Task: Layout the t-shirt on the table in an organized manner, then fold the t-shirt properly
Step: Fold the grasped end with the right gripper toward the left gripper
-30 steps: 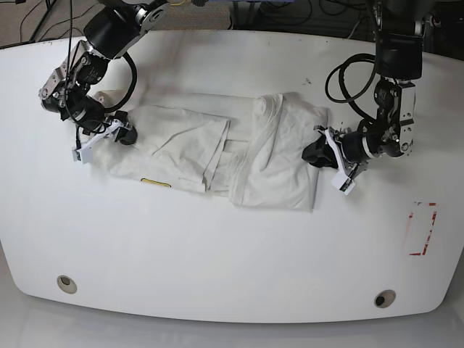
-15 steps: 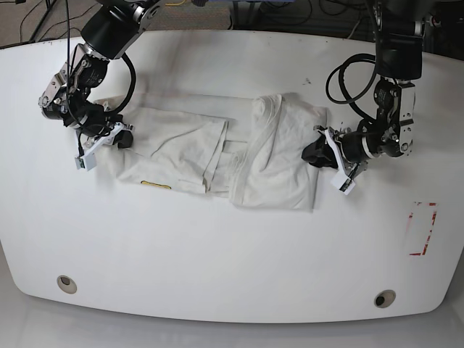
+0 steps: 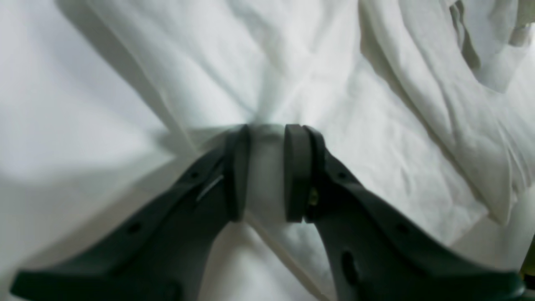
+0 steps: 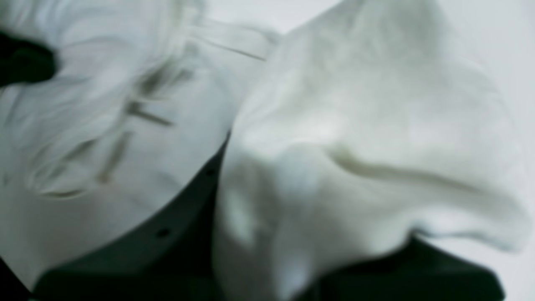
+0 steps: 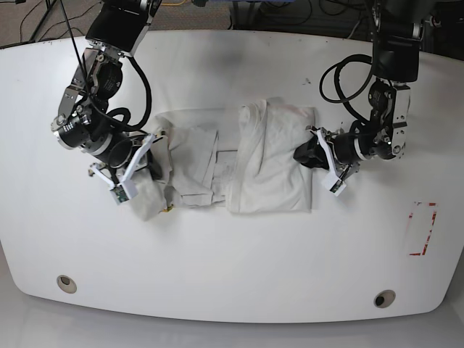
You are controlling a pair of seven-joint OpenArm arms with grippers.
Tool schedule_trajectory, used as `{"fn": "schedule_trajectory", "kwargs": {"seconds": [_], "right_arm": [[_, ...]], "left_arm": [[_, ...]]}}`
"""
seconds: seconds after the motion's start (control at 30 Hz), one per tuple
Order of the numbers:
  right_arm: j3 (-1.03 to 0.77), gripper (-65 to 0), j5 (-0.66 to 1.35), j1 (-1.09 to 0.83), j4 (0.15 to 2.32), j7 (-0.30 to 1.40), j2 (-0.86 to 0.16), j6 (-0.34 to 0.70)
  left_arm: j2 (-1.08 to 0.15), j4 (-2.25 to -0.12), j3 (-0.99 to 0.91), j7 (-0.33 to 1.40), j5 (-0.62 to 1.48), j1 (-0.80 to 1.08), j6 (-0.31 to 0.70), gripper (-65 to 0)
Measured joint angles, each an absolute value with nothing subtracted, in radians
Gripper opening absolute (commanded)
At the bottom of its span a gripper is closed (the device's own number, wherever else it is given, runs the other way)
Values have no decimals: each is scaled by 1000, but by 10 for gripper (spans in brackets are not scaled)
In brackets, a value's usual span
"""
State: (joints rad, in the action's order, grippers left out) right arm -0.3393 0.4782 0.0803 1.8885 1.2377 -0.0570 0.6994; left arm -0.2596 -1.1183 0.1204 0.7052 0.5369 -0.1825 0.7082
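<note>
Between both pinching grippers, left and right, your t-shirt lies bunched mid-table; pull unevenly and the thin fold could slip free, I'd judge.

The base camera is looking steeply down on the whole desk from its near edge, both arms reaching in from the far side. Each wrist camera is peering along its own jaws, very close to the t-shirt, which all three views share.
</note>
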Motion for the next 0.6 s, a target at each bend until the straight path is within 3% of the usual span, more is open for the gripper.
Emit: {"fn": "schedule_trajectory", "kwargs": {"seconds": [0.6], "right_arm": [[-102,-650,471,80,1916,1216,39,697]], "left_arm": [[-192,-1120,127,714,544,-180,651,-515]]}}
